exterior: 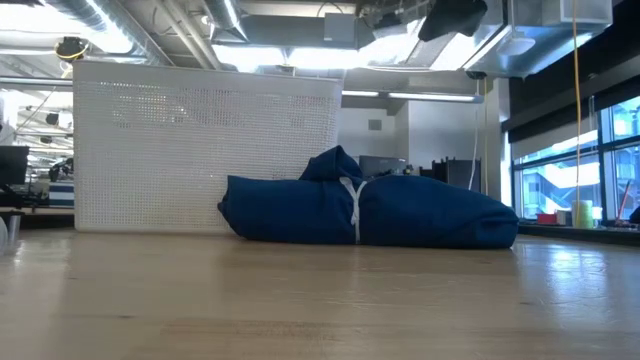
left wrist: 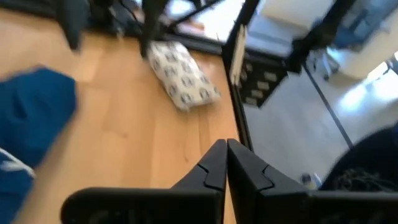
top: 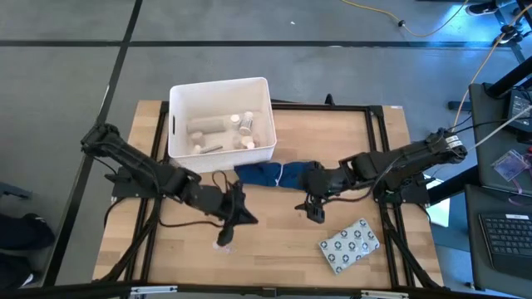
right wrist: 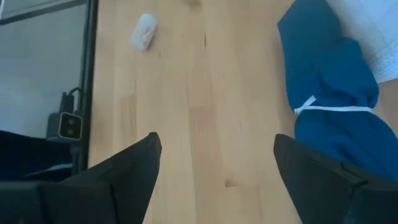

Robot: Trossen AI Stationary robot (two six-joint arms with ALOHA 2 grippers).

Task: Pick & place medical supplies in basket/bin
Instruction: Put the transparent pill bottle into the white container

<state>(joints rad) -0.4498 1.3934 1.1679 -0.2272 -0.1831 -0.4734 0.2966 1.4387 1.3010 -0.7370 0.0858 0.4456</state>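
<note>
The white tub (top: 179,100) stands at the table's far side, holding white gauze rolls (top: 204,126) and small vials (top: 243,123). It also shows in the low view as the tub (exterior: 200,150). The pale printed soft pack (top: 351,245) lies flat near the table's near right corner and shows as the pack (left wrist: 183,74). A small white item (top: 223,242) lies near the near edge, seen too as the item (right wrist: 143,31). My left gripper (top: 246,217) (left wrist: 226,163) is shut and empty, hovering just right of that item. My right gripper (top: 314,211) (right wrist: 214,158) is open over bare wood, between the blue cloth and the pack.
A dark blue cloth bundle (top: 270,174) tied with a white cord lies in front of the tub, also seen as the bundle (exterior: 370,210) (right wrist: 336,106). Bare wood lies between the two grippers and along the near edge. A black frame (top: 378,158) borders the table.
</note>
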